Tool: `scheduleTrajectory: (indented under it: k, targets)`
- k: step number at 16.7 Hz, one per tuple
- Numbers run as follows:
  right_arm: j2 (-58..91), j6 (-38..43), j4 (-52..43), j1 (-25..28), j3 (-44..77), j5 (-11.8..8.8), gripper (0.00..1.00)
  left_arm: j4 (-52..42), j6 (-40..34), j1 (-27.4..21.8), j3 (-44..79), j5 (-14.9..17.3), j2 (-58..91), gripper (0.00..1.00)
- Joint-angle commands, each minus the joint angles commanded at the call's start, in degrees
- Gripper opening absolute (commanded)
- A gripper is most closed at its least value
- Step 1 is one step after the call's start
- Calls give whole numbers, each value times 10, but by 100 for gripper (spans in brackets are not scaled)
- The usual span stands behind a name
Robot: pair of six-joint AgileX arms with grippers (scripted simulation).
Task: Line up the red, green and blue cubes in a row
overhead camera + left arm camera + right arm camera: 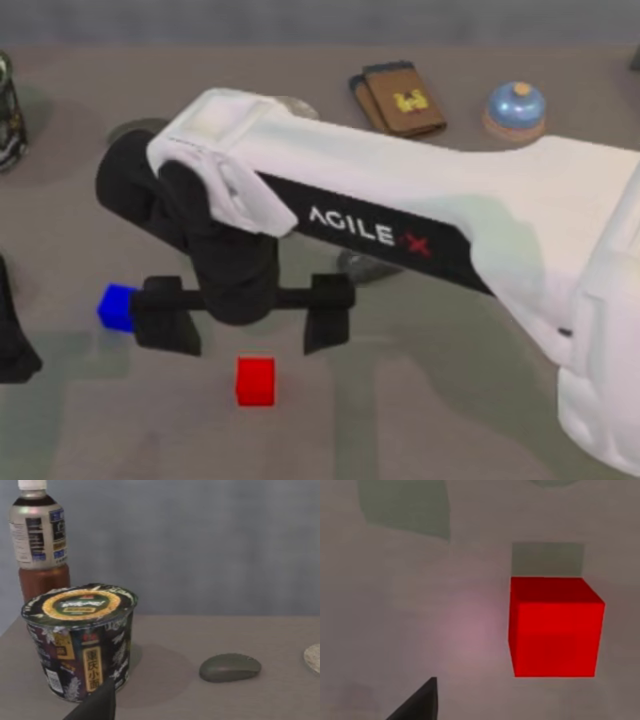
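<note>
The red cube sits on the table near the front, just in front of my right gripper. That gripper hangs above the table, open wide, with nothing between its dark fingers. In the right wrist view the red cube lies beyond one fingertip. The blue cube rests to the left, partly covered by the gripper's left finger. The green cube is hidden in every view. My left gripper stays parked at the table's left edge.
A brown wallet and a blue desk bell lie at the back right. A dark cup stands at the back left. The left wrist view shows an instant-noodle cup, a bottle and a grey mouse.
</note>
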Motion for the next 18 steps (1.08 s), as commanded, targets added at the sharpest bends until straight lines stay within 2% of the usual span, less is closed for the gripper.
scheduleTrajectory:
  k: [3,9,13,18]
  targets:
    - [-7,-1,-27,2,25,0,100,0,0,0,0,0,0,100]
    - [-22,-10,-17,-9,9,6,100,-9,1,-4,15,1,15,100]
    - [-128,-64,36,-51,-78,34,100,-66,5,-25,107,2,106,100]
    - [-392,-174,159,-153,-290,72,100,-195,16,-66,314,1,340,100]
